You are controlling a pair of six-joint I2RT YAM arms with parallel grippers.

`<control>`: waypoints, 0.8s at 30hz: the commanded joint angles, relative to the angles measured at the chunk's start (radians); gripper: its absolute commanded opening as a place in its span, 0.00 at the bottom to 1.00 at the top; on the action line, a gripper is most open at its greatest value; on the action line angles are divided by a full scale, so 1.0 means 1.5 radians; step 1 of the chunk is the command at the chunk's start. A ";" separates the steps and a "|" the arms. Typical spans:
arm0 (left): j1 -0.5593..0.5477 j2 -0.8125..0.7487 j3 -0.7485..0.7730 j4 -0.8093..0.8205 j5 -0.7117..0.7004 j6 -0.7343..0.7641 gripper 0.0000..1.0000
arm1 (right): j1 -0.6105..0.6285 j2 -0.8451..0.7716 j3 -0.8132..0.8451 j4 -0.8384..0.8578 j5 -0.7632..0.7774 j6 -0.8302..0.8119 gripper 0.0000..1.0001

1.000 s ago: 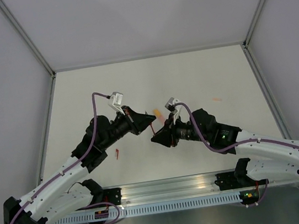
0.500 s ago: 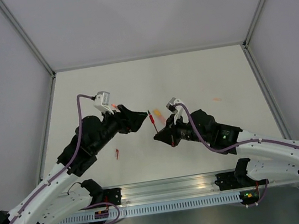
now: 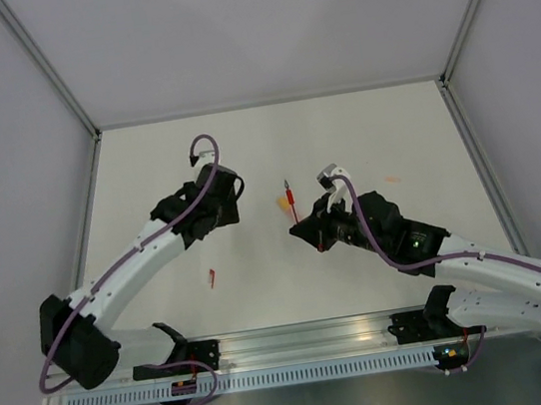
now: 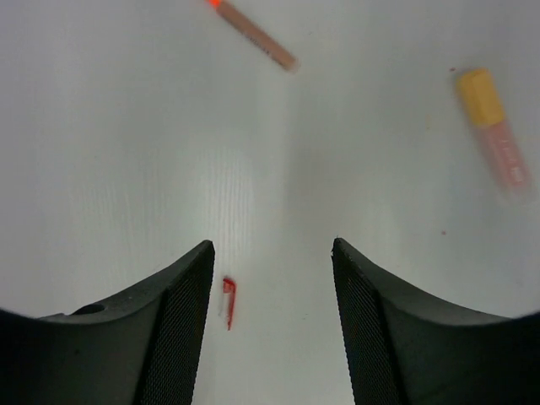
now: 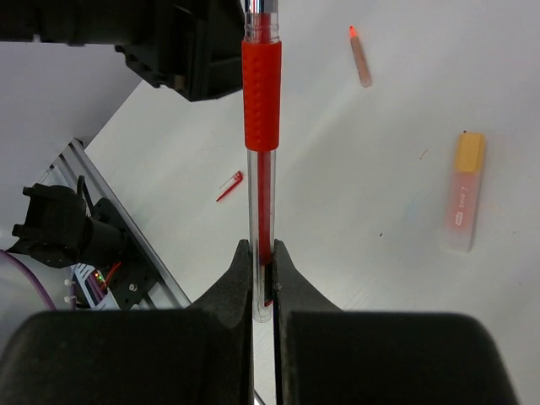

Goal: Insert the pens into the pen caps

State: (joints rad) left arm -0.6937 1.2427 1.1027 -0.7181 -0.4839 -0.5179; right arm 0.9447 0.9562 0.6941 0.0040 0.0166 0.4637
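My right gripper (image 5: 262, 246) is shut on the lower end of the red pen (image 5: 261, 93), which stands up between its jaws. From above, the red pen (image 3: 291, 200) sticks out past the right gripper (image 3: 306, 226) at mid-table. My left gripper (image 4: 272, 245) hangs open over the table and holds nothing. It is at centre-left in the top view (image 3: 212, 203). The small red pen cap (image 4: 228, 302) lies on the table near its left finger, untouched. The peach pen (image 4: 253, 34) lies farther off. A pink marker with an orange cap lies to the right.
The red cap (image 3: 212, 278) lies near the front rail (image 3: 300, 339). The pink marker (image 3: 283, 203) sits just left of the held pen. A faint pink mark (image 3: 392, 180) lies behind the right arm. Metal frame posts border the table on both sides.
The left gripper let go of the red pen, opened and swung back to the left. The right gripper closed on the pen and now carries it alone, slightly up and right.
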 commanded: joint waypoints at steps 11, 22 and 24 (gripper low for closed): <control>0.186 0.216 -0.026 -0.159 0.242 0.182 0.43 | -0.005 -0.060 -0.015 -0.001 0.025 0.001 0.00; 0.214 0.285 -0.069 -0.098 0.320 0.204 0.41 | -0.005 -0.054 -0.014 -0.002 0.028 -0.002 0.00; 0.214 0.287 -0.068 -0.098 0.320 0.206 0.41 | -0.005 -0.050 -0.013 -0.002 0.023 -0.001 0.00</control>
State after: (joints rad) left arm -0.3733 1.6718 0.9962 -0.8833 -0.0425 -0.2504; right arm 0.9394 0.8742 0.6754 -0.0158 0.0467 0.4637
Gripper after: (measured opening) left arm 0.414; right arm 0.042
